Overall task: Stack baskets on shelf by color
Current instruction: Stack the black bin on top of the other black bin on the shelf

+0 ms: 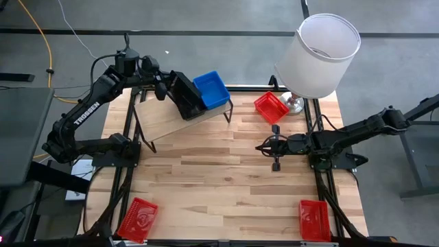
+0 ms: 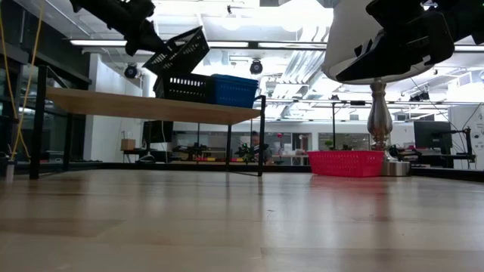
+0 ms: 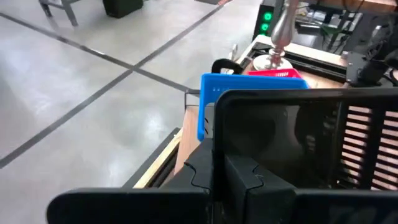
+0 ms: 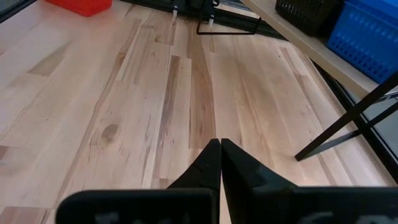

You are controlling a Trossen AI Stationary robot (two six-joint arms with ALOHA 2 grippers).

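Observation:
A black basket [image 1: 186, 96] hangs tilted over the shelf [image 1: 168, 118], with my left gripper [image 1: 170, 85] shut on it. In the low view a second black basket [image 2: 184, 88] stands on the plank [image 2: 144, 106] just under the tilted one [image 2: 181, 50]. A blue basket [image 2: 233, 90] stands right beside the second black one. One red basket [image 1: 271, 106] lies by the lamp foot, and two more sit at the near left [image 1: 137, 219] and near right [image 1: 314, 219]. My right gripper [image 1: 276, 152] is shut and holds nothing, above the table's right middle. My left gripper pinches the black basket's near end wall [image 3: 219, 134] at its rim between its two fingers [image 3: 205, 171]. The fingers come slanting down from the table's far left. The basket is tilted, its far end raised. Its low end [image 2: 161, 69] hangs close over the shelf's black basket; whether they touch I cannot tell.
A white lampshade [image 1: 319, 55] on a silver foot [image 1: 293, 103] stands at the far right, close to the red basket. The shelf's black legs [image 4: 339, 127] reach down to the tabletop. Bare wood [image 1: 219, 185] lies in the middle of the table.

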